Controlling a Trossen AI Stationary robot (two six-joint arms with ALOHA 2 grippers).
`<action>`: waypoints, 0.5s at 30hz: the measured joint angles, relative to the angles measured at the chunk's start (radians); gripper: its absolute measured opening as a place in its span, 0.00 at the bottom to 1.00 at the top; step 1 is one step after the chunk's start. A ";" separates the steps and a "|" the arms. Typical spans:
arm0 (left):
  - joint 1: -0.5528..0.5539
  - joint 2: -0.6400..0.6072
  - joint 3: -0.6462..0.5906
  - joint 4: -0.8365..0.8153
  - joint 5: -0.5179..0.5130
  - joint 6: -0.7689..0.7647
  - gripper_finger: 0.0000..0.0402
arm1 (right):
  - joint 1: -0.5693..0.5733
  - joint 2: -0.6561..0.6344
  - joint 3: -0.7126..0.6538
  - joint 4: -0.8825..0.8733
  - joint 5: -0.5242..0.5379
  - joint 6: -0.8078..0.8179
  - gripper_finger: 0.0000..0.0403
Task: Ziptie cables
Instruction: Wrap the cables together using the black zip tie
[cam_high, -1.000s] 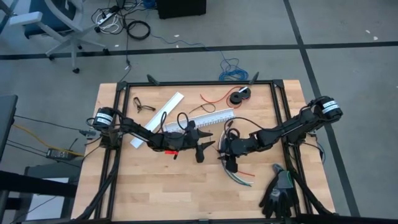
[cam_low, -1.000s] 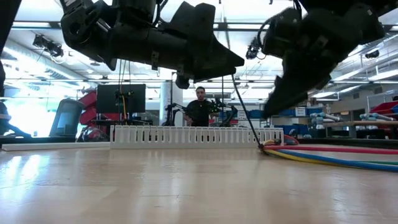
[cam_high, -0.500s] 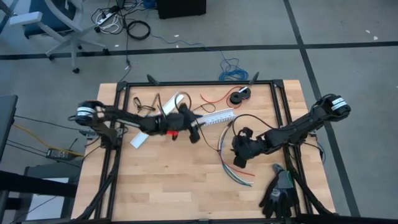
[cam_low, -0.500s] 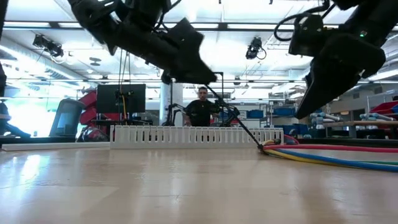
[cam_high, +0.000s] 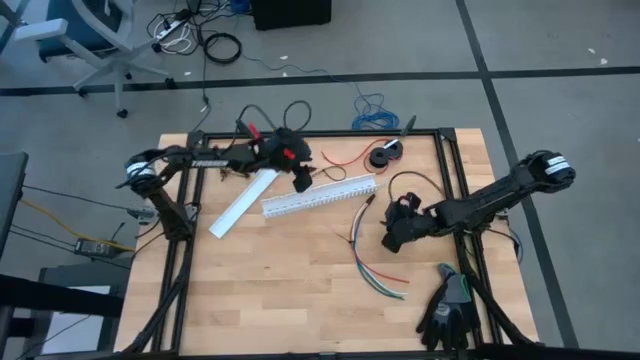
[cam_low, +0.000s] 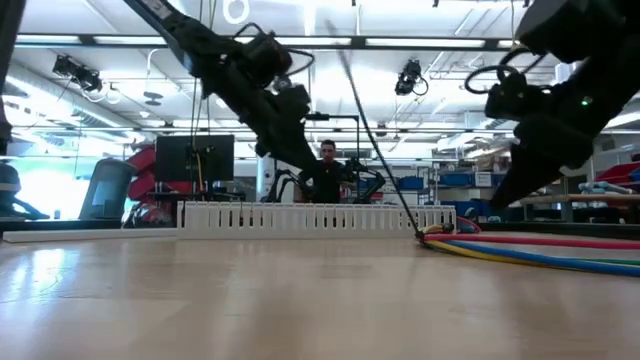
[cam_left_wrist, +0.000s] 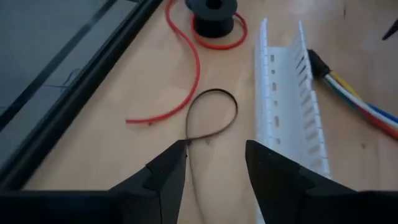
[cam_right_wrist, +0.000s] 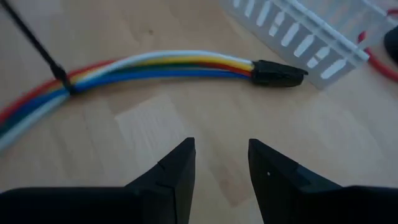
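Since the earlier frames the left gripper (cam_high: 300, 182) has withdrawn from mid-counter to the far edge, and the right gripper (cam_high: 392, 240) has backed away from the bundle toward the right edge. The cables (cam_high: 375, 272), a fan of red, yellow, green, blue and white wires joined at a black-sleeved end (cam_right_wrist: 278, 73), lie flat on the counter (cam_high: 290, 300) right of centre, nearer the near edge, just beside the right gripper. A thin black zip tie (cam_right_wrist: 61, 79) already circles the bundle partway along, its tail (cam_low: 375, 140) standing up and leaning away. Whether it is drawn fully tight cannot be told. Both sets of jaws stand narrowly apart and hold nothing. The left gripper hovers above a loose black loop (cam_left_wrist: 212, 115), probably a second tie, beside the single red wire (cam_left_wrist: 180, 74), the black spool (cam_left_wrist: 213, 14) and the white slotted duct (cam_left_wrist: 287, 106). Judged from this, one tie is placed; any further tie and trimming remain.
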 joint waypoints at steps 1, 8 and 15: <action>0.015 0.025 0.034 -0.028 0.022 0.026 0.43 | -0.022 -0.033 -0.020 0.014 -0.017 -0.002 0.34; 0.076 0.252 0.279 -0.184 0.113 0.141 0.33 | -0.207 -0.235 -0.113 0.062 -0.085 -0.091 0.32; 0.078 0.449 0.501 -0.315 0.130 0.194 0.31 | -0.340 -0.320 -0.116 0.076 -0.268 -0.220 0.32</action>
